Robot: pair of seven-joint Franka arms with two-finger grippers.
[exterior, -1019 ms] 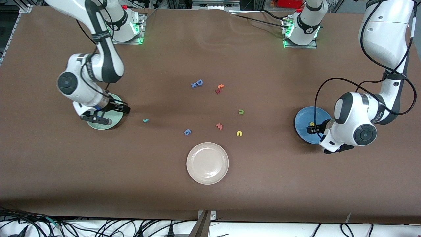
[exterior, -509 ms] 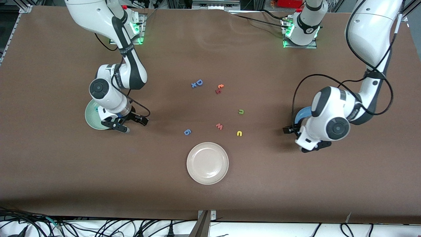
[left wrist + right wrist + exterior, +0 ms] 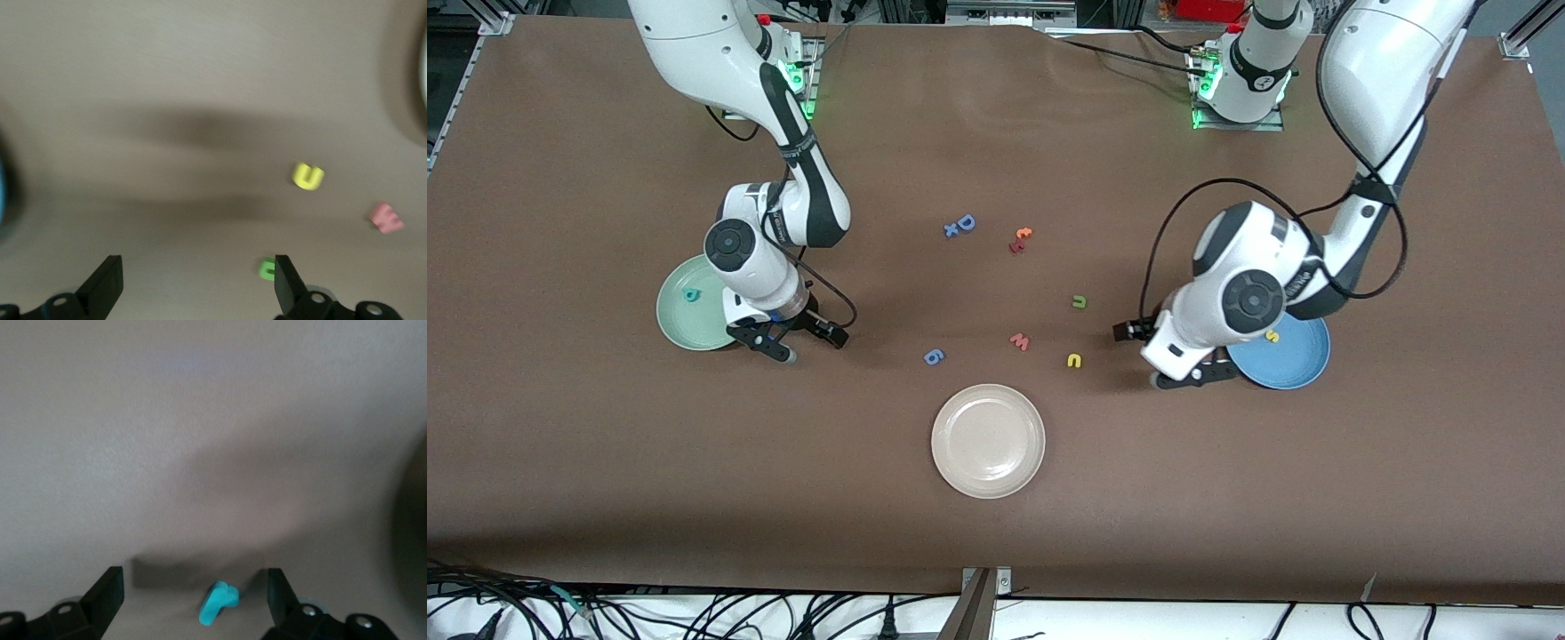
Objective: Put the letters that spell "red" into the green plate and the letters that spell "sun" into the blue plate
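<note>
The green plate (image 3: 680,324) holds the teal-blue "d" (image 3: 691,294). My right gripper (image 3: 811,345) hangs open beside that plate, over the small teal "r" (image 3: 219,603), which lies between its spread fingers (image 3: 107,593); the hand hides the "r" in the front view. The blue plate (image 3: 1294,360) holds the yellow "s" (image 3: 1272,337). My left gripper (image 3: 1138,357) is open and empty over bare table beside the blue plate. The green arch letter (image 3: 1079,302) (image 3: 267,268) and the yellow arch letter (image 3: 1074,360) (image 3: 307,176) lie close by. A small orange letter (image 3: 1024,233) lies mid-table.
A beige-white plate (image 3: 988,440) stands nearest the front camera. A pink "w" (image 3: 1020,341), a blue "6"-like piece (image 3: 933,356), a larger blue "D" (image 3: 966,222) with a small blue piece, and a red letter (image 3: 1016,247) are scattered mid-table.
Both arms have swung from over their plates toward the middle of the table. The "d" now shows in the green plate and the "s" in the blue plate.
</note>
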